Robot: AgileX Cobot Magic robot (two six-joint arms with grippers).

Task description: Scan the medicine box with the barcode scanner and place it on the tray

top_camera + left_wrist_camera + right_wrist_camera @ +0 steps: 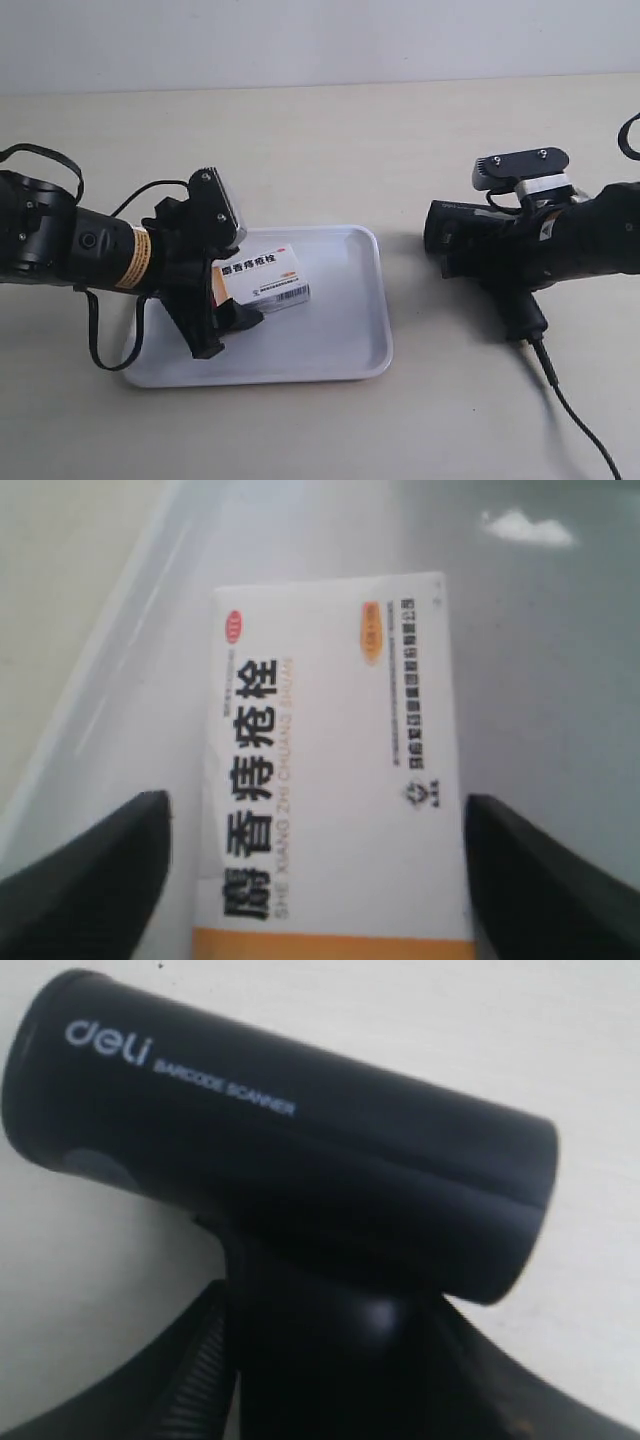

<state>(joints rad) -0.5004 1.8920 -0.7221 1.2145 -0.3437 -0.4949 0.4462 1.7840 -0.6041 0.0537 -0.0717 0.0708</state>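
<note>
Now, bench [320,130]: tray [350,340] left of centre.

Scanner [470,235] between right pincer's fingers, head aimed toward tray, handle trailing away.

Medicine box [265,280] over tray, left pincer [215,300] straddling it; contact unclear, grip cannot tell. Long axis along pincer reach, barcode facing camera.

Risk: box tips onto rim if dropped while tilted.

Left arm [60,240]: enters the exterior view from 9 o'clock, lying nearly level, wrist turned so its pincer [215,300] points toward 3 o'clock. The two black fingers [90,880] stand spread, one at either side, apart from what lies between them. Right arm [590,245]: enters from 3 o'clock, also nearly level, pointing toward 9 o'clock. Its pincer [330,1360] is half open about the scanner [280,1150] at the neck under the head, fingers on both sides.
</note>
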